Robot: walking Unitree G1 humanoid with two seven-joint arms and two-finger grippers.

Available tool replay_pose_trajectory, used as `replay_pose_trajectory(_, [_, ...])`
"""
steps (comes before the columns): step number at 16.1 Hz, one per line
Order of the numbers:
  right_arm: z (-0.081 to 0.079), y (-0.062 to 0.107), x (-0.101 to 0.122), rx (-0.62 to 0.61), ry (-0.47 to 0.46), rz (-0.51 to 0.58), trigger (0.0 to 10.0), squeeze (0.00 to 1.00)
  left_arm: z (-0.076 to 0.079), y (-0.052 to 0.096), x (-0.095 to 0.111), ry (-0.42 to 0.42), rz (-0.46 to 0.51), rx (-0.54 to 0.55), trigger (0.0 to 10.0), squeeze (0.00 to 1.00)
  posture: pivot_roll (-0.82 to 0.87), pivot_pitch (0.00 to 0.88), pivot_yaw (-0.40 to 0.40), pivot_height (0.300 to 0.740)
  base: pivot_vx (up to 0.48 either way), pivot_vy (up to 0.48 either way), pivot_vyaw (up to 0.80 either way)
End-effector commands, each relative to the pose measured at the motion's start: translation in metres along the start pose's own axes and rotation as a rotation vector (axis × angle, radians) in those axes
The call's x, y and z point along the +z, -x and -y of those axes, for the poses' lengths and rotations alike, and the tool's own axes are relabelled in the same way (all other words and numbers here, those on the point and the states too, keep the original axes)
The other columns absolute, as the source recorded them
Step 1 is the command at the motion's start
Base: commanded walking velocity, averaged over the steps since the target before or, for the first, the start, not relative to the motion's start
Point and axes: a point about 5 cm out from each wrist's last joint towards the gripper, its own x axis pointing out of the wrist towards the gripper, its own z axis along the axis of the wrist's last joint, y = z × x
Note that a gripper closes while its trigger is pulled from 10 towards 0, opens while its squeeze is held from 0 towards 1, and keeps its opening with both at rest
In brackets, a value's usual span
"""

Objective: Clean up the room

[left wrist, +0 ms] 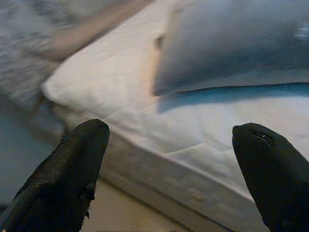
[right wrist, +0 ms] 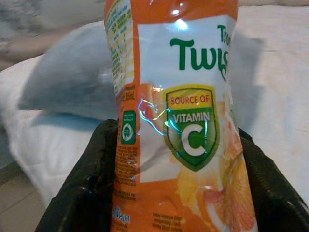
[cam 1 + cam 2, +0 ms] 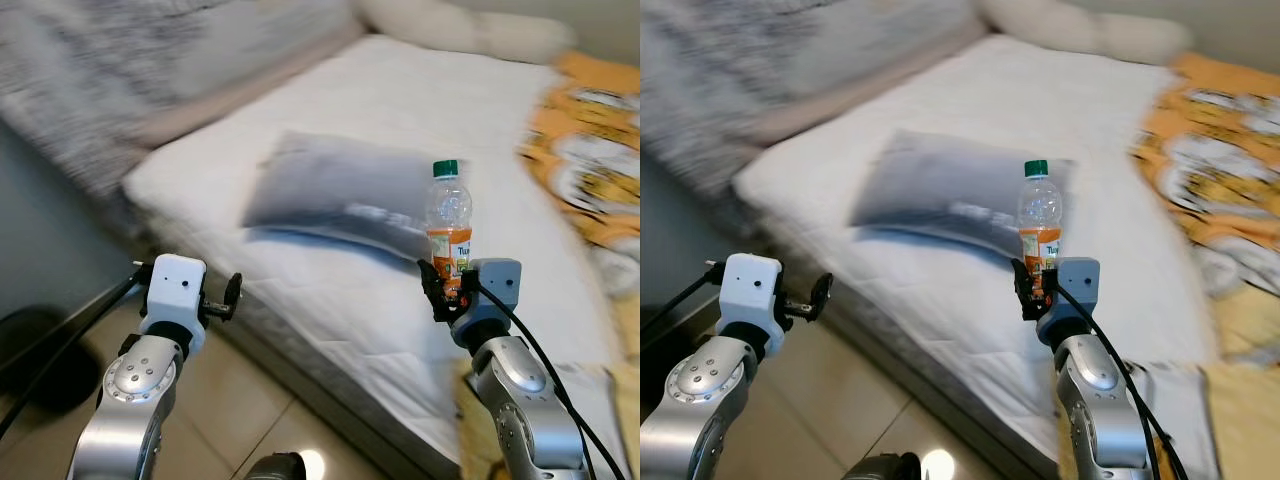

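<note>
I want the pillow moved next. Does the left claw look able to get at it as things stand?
Probably yes: the left claw is open, holds nothing, and faces the pillow across bare mattress. It may need to lean in.

I count one bottle, with one green cap on top, near the middle of my view. I see one grey pillow at about ten o'clock from the bottle. There is one white mattress under them. I count one orange blanket at about two o'clock. I have two grippers: the left gripper at eight o'clock and the right gripper at six o'clock.
</note>
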Motion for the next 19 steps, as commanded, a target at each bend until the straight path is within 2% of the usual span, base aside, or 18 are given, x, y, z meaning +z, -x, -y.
replay_pose_trajectory(1, [-0.012, -0.001, 0.004, 0.021, -0.03, 0.004, 10.0, 0.0, -0.005, -0.003, 0.003, -0.024, 0.005, 0.031, 10.0, 0.0, -0.02, 0.0, 0.073, 0.74, 0.0, 0.0, 0.8])
replay_pose_trajectory(4, [-0.026, -0.013, 0.003, 0.056, -0.035, -0.033, 10.0, 0.0, -0.009, -0.019, 0.01, -0.034, 0.026, 0.048, 10.0, 0.0, -0.03, 0.0, 0.077, 0.74, 0.0, 0.0, 0.8])
replay_pose_trajectory(5, [-0.026, -0.014, 0.005, 0.056, -0.032, -0.032, 10.0, 0.0, -0.008, -0.02, 0.011, -0.033, 0.027, 0.047, 10.0, 0.0, -0.03, 0.0, 0.077, 0.74, 0.0, 0.0, 0.8])
replay_pose_trajectory(6, [-0.024, -0.016, 0.006, 0.048, -0.036, -0.035, 10.0, 0.0, -0.004, -0.021, 0.01, 0.003, 0.025, 0.033, 10.0, 0.0, -0.04, 0.0, 0.08, 0.74, 0.0, 0.0, 0.8])
replay_pose_trajectory(9, [-0.019, -0.015, 0.008, 0.036, -0.051, -0.049, 10.0, 0.0, 0.001, -0.018, 0.012, -0.003, 0.042, 0.023, 10.0, 0.0, -0.02, 0.0, 0.059, 0.74, 0.0, 0.0, 0.8])
replay_pose_trajectory(12, [-0.011, -0.009, 0.0, 0.025, -0.03, -0.087, 10.0, 0.0, -0.015, -0.013, 0.002, -0.019, 0.028, 0.09, 10.0, 0.0, 0.01, 0.0, 0.018, 0.74, 0.0, 0.0, 0.8])
replay_pose_trajectory(13, [-0.003, -0.007, 0.0, -0.031, -0.032, -0.084, 10.0, 0.0, -0.011, -0.008, -0.002, -0.067, 0.027, 0.057, 10.0, 0.0, 0.01, 0.0, -0.003, 0.74, 0.0, 0.0, 0.8])
replay_pose_trajectory(14, [0.001, -0.006, 0.0, -0.028, -0.054, -0.08, 10.0, 0.0, -0.008, -0.006, -0.007, -0.045, 0.01, 0.054, 10.0, 0.0, 0.0, 0.0, -0.015, 0.74, 0.0, 0.0, 0.8])
replay_pose_trajectory(15, [0.002, -0.003, 0.003, -0.011, -0.035, -0.071, 10.0, 0.0, -0.003, -0.004, -0.011, -0.053, -0.004, 0.039, 10.0, 0.0, 0.0, 0.0, -0.026, 0.74, 0.0, 0.0, 0.8])
replay_pose_trajectory(19, [0.01, 0.005, -0.002, -0.056, -0.024, -0.085, 10.0, 0.0, 0.008, -0.002, -0.007, -0.05, 0.033, -0.007, 10.0, 0.0, 0.0, 0.0, -0.017, 0.74, 0.0, 0.0, 0.8])
